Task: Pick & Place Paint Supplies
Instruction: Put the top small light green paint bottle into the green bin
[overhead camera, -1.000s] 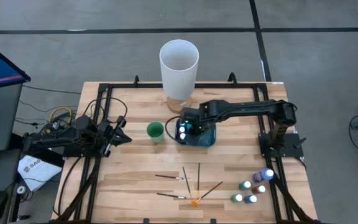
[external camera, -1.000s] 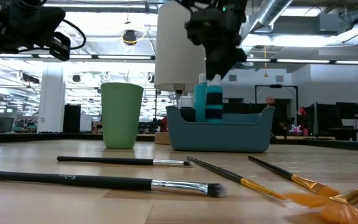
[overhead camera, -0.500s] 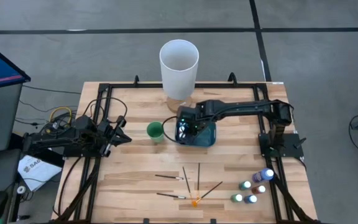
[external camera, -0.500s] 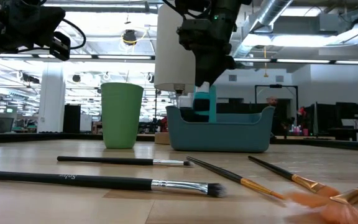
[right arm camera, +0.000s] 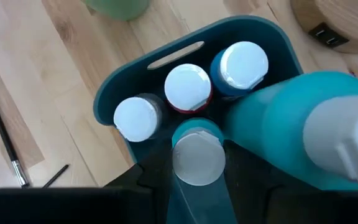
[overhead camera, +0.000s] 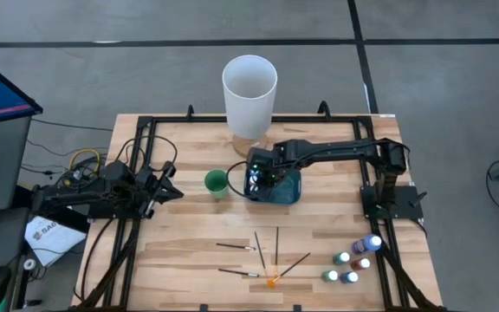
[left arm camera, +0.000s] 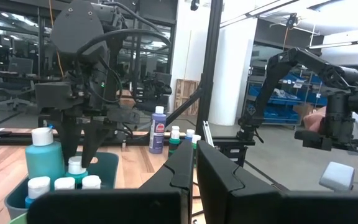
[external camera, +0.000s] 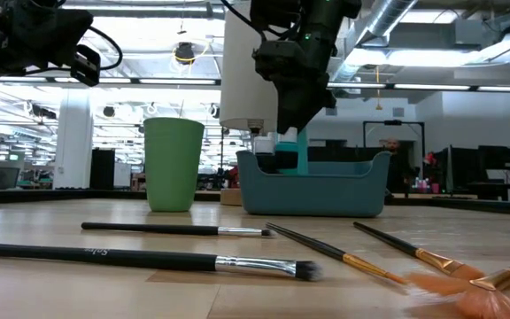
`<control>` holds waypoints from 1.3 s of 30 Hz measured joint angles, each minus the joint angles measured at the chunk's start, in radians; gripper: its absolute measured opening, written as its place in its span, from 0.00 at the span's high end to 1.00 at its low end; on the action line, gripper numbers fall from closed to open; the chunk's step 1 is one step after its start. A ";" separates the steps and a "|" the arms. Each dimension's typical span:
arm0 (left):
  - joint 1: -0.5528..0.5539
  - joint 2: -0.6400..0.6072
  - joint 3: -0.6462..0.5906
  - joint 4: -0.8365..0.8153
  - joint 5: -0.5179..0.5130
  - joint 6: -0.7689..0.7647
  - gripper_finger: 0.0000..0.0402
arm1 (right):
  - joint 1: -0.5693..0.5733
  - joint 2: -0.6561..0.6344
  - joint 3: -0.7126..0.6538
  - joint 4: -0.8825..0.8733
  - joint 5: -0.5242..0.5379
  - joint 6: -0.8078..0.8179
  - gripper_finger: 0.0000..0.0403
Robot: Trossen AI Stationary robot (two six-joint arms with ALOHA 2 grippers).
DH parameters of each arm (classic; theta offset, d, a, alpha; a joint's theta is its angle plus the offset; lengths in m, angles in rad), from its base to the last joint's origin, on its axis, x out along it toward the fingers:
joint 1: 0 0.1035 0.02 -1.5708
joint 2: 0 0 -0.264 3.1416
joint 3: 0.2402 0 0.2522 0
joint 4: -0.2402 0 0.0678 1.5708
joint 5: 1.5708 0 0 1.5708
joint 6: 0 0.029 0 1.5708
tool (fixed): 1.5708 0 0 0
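My right gripper (overhead camera: 261, 179) reaches down into a blue bin (overhead camera: 289, 194) at the table's middle and is shut on a small teal bottle with a white cap (right arm camera: 196, 162). The bin holds three other white-capped bottles (right arm camera: 188, 87) and a larger teal bottle (right arm camera: 284, 124), all standing upright. Several more bottles (overhead camera: 353, 260) stand at the front right. Several dark-handled brushes (overhead camera: 262, 256) lie flat at the front middle, three orange-tipped (overhead camera: 274, 279). My left gripper (overhead camera: 170, 185) waits shut and empty at the table's left. My right gripper has the small teal bottle between its two fingers (left arm camera: 67, 142), one on each side just below the cap (left arm camera: 74, 165). The fingers come from above, pointing down. The bottle stays upright, low in the bin's left end beside the other bottles; whether its base rests on the bin's floor is hidden.
A green cup (overhead camera: 217, 182) stands just left of the bin. A tall white cylinder (overhead camera: 249, 87) stands on a wooden disc behind it. Black frame rails run along the table's edges. Bare wood lies between the bin and the brushes.
My right gripper has gone down into the bin and a little toward the table's left, still shut on the small teal bottle. The bottle has sunk from above the bin's rim to down among the other bottles, staying upright.
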State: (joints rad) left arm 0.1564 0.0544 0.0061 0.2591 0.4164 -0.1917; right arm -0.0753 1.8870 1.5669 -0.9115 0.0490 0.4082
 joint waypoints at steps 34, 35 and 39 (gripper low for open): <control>0.000 0.000 0.000 0.012 0.000 0.000 0.98 | -0.007 0.000 -0.057 0.070 -0.005 0.010 0.62; 0.000 0.000 0.000 0.012 0.000 0.000 0.98 | -0.007 0.000 -0.057 0.070 -0.005 0.010 0.62; 0.000 0.000 0.000 0.012 0.000 0.000 0.98 | -0.007 0.000 -0.057 0.068 -0.005 0.008 0.62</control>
State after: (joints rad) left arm 0.1565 0.0547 0.0059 0.2710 0.4164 -0.1917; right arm -0.0822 1.8866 1.5097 -0.8432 0.0444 0.4159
